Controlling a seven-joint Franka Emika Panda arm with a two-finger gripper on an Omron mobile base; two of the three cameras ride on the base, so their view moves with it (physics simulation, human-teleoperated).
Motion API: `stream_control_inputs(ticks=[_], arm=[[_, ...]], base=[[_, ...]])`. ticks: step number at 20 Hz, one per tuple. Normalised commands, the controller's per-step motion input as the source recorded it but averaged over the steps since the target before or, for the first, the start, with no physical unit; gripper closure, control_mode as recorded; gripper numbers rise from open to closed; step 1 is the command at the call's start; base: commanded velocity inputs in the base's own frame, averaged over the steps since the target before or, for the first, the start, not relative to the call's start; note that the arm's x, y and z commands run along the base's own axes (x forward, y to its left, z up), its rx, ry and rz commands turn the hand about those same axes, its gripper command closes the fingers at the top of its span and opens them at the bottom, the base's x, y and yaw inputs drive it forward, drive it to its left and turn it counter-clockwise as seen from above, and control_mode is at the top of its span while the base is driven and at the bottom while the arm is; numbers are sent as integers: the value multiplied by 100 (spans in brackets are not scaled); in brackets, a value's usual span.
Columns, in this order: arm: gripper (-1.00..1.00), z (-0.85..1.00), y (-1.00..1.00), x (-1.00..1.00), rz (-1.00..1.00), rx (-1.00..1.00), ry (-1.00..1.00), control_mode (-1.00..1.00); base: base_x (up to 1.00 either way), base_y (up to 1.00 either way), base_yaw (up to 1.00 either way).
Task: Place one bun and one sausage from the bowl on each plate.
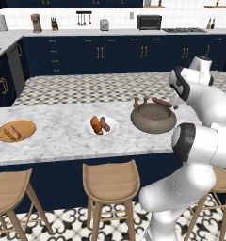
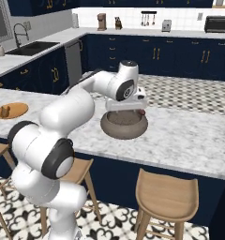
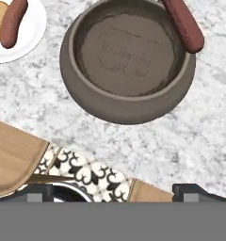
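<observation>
The bowl (image 1: 153, 118) sat on the table (image 1: 63, 136), empty inside, with one sausage (image 1: 161, 102) lying across its far right rim. The fingers (image 3: 113, 192) hung wide above it, holding nothing. The wooden plate (image 1: 16, 131), far left, had only a bun (image 1: 12, 133). Best to descend centred over the sausage, fingers straddling its width, clear of the rim.

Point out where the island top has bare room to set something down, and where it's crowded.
The widest bare marble lies between the wooden plate and the white plate. A narrower strip runs between the white plate and the bowl. The right base view shows open marble right of the bowl. It is crowded at the bowl's far rim: a sausage rests there, with small shakers behind.
</observation>
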Motion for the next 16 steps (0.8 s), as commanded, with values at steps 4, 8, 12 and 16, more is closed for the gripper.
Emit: stream_control_inputs(ticks=[4,8,12,16], arm=[[-100,8,-87,90,34,1,-1,-100],[-100,9,-31,100,15,-4,3,-100],[-100,-36,48,100,-12,-16,0,-100],[-100,-61,71,82,-36,-7,0,-100]], base=[[0,0,0],[0,0,0],[0,0,0],[0,0,0]])
